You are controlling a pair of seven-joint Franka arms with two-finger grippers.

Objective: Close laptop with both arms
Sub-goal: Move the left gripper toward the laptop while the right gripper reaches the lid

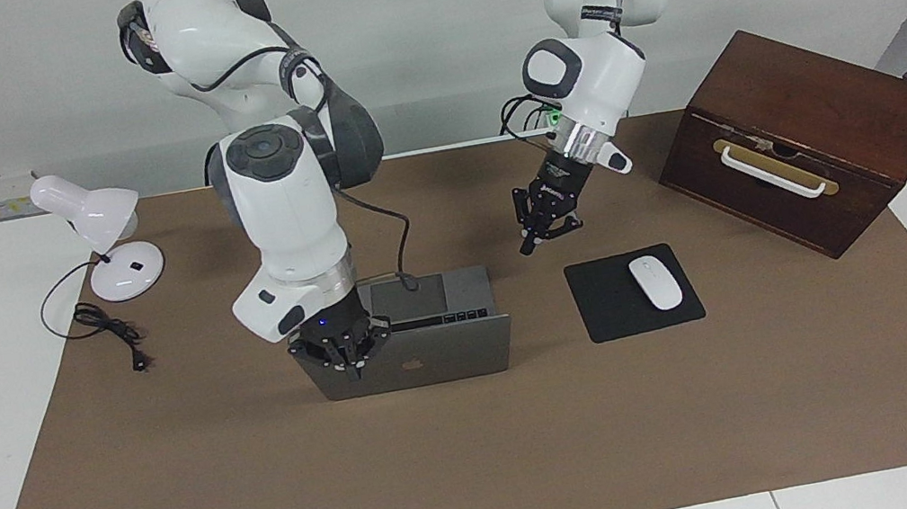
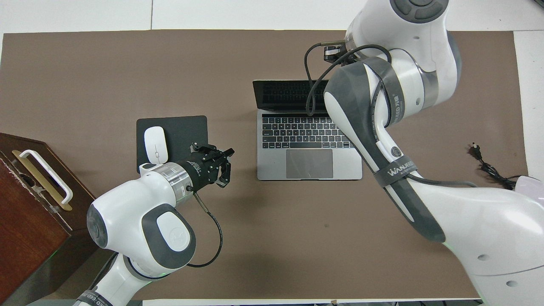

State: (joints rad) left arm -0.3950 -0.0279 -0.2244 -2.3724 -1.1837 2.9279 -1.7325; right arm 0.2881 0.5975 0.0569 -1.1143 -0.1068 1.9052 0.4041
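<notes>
The silver-grey laptop point(image 1: 443, 363) stands open in the middle of the brown mat, its lid upright and its keyboard point(image 2: 308, 132) toward the robots. My right gripper point(image 1: 350, 364) is shut, fingertips pointing down just behind the lid's top edge near the corner toward the right arm's end. In the overhead view the right arm point(image 2: 382, 110) covers that corner and hides part of the gripper. My left gripper point(image 1: 527, 246) is shut and hangs tilted above the mat between the laptop and the mouse pad, apart from both; from overhead the left gripper point(image 2: 228, 153) holds nothing.
A black mouse pad point(image 1: 607, 303) with a white mouse point(image 1: 655, 282) lies beside the laptop toward the left arm's end. A dark wooden box point(image 1: 798, 131) with a white handle stands past it. A white desk lamp point(image 1: 100, 228) and its cable point(image 1: 106, 329) sit at the right arm's end.
</notes>
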